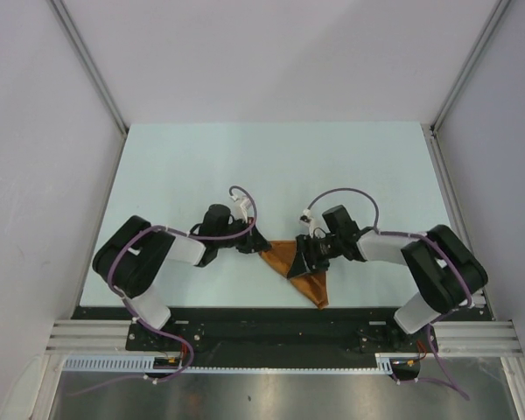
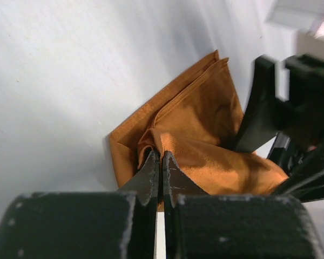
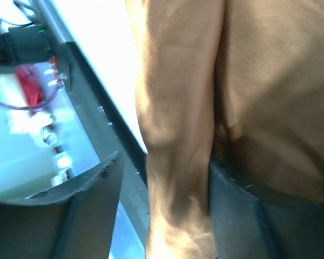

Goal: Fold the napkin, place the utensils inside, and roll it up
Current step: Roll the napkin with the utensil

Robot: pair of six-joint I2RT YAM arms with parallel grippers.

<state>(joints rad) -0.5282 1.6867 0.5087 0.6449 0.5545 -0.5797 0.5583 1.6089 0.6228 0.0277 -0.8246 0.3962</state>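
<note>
The rust-orange napkin (image 1: pixel 299 267) lies bunched in a rough triangle near the table's front edge, its tip pointing to the front. My left gripper (image 1: pixel 257 246) is shut on a raised fold at the napkin's left corner; in the left wrist view its jaws (image 2: pixel 161 157) pinch the cloth (image 2: pixel 205 113). My right gripper (image 1: pixel 311 259) sits over the napkin's middle. In the right wrist view it (image 3: pixel 166 159) is open, with a thick fold of the napkin (image 3: pixel 178 108) between the jaws, against the right finger (image 3: pixel 243 210). The utensils are hidden or out of view.
The pale table (image 1: pixel 271 166) is walled in by white panels at the left, right and back. A black rail (image 1: pixel 271 317) runs along the near edge, just in front of the napkin's tip. The right arm's gripper (image 2: pixel 291 108) stands close by in the left wrist view.
</note>
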